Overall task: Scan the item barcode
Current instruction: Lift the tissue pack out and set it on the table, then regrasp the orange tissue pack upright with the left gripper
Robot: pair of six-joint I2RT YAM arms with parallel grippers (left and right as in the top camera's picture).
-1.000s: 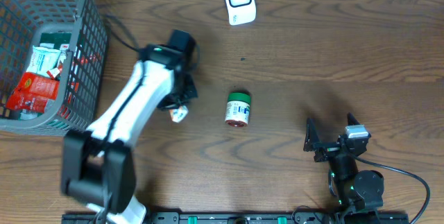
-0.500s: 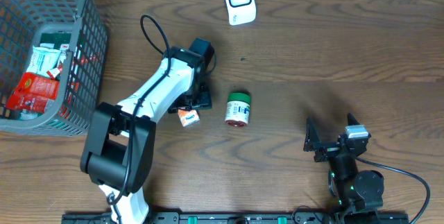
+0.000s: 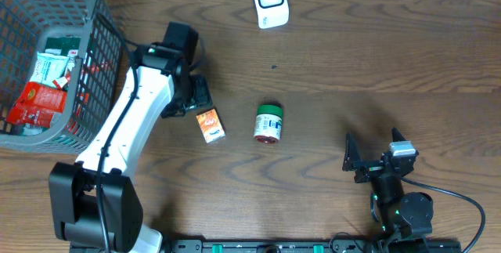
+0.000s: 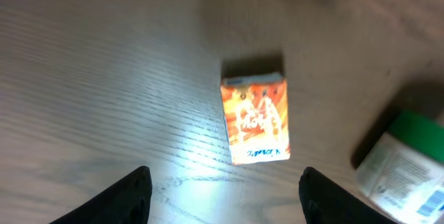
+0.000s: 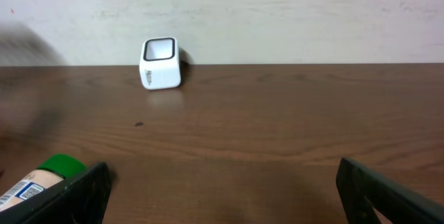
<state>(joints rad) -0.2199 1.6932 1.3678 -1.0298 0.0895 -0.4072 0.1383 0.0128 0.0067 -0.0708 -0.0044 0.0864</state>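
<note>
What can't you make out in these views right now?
Orange box barcode: none visible, left wrist print blurred.
Green-capped bottle: cut by left wrist frame edge; label too small overhead.
Packets in basket: overhead, mesh wall hides some, text unreadable.

In the left wrist view the bottle (image 4: 406, 165) is cut by the right and bottom edges and is out of focus — its label cannot be read. The print on the orange box (image 4: 254, 121) is also too blurred to read. Only the tips of the left fingers (image 4: 121, 197) enter at the bottom edge. From overhead, the basket (image 3: 102, 45) runs past the left and top edges, and its mesh half hides the packets (image 3: 35, 100) inside.
</note>
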